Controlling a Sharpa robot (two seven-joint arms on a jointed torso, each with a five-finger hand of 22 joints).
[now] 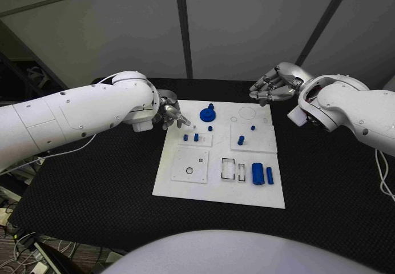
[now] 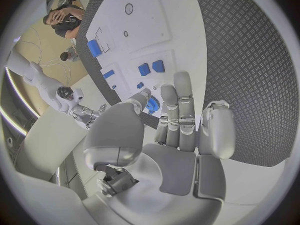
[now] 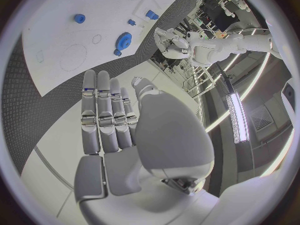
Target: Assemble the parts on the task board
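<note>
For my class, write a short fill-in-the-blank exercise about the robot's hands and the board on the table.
1. The small parts on the white board are coloured ____.
2. The blue gear lies nearest the robot's ____ hand.
3. The right hand hovers past the board's far edge and holds ____.
4. The table under the board is coloured ____.

Missing words: blue; left; nothing; black

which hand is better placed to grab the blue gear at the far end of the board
Probably the left. The left hand hangs at the task board's far left corner, close beside the blue gear. The right hand hangs open beyond the board's far right corner, farther from it.
</note>
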